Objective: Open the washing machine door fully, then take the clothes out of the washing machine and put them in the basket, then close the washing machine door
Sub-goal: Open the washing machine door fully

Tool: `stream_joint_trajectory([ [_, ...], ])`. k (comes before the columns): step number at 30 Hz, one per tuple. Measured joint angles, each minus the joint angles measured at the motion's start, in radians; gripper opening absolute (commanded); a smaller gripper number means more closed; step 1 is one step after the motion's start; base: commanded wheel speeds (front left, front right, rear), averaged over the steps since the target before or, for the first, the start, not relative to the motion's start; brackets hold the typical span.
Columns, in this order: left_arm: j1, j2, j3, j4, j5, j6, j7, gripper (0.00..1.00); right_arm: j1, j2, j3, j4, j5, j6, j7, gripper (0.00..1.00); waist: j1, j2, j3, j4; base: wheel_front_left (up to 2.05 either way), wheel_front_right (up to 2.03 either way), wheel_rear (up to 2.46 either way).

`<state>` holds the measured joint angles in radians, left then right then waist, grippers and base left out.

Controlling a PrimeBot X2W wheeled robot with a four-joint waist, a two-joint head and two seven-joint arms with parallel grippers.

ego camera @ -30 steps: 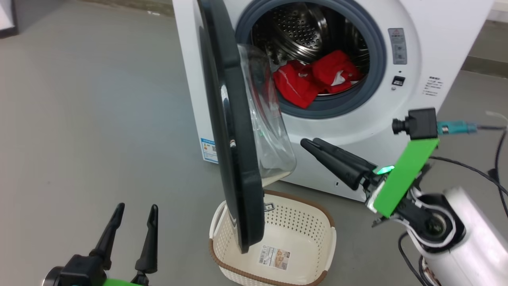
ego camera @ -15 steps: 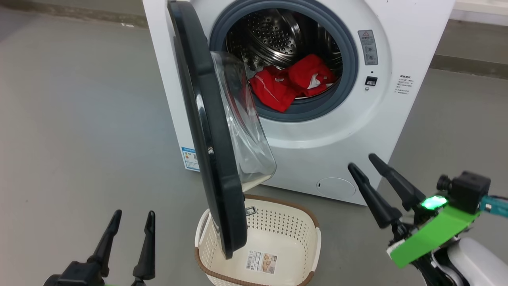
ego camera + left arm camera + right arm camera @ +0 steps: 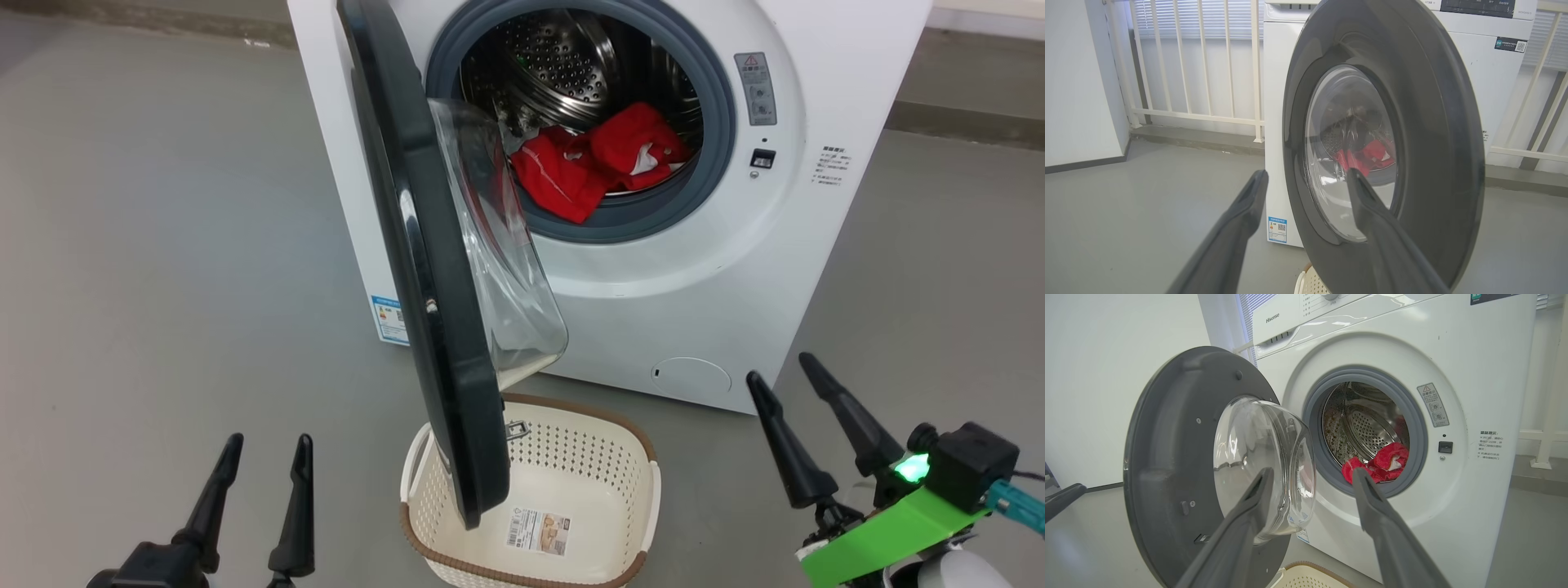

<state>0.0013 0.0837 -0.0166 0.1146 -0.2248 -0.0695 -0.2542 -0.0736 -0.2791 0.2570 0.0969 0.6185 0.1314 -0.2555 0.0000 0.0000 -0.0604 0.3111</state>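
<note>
At the lower left, the left gripper [image 3: 270, 441] is seen over the grey floor [image 3: 163, 245], jaws spread and empty. Next, the washing machine door [image 3: 424, 269] is swung out, its lower edge above the cream basket [image 3: 571, 445]. The red clothes [image 3: 604, 159] are lying inside the washing machine [image 3: 702, 278]. At the lower right, the right gripper [image 3: 778, 367] is held with jaws spread, empty.

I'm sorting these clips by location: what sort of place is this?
Probably a plain laundry or utility room: a white front-loading washing machine stands on a grey floor, with a white railing and window blinds behind it.
</note>
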Motion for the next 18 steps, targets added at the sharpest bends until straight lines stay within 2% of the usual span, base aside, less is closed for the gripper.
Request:
stream_joint_trajectory([
  [6,0.0,0.0,0.0,-0.001,-0.007,0.0,0.0,1.0,0.018,0.036,-0.048,0.0,-0.066,0.0,0.0,1.0,-0.0001,0.0,0.013,0.009,0.0,0.0,0.0],
  [18,0.0,-0.004,0.007,-0.001,-0.023,0.009,0.0,1.0,0.029,0.061,-0.055,0.012,-0.085,0.0,0.0,1.0,0.0,0.0,0.016,0.01,0.0,0.0,0.0],
])
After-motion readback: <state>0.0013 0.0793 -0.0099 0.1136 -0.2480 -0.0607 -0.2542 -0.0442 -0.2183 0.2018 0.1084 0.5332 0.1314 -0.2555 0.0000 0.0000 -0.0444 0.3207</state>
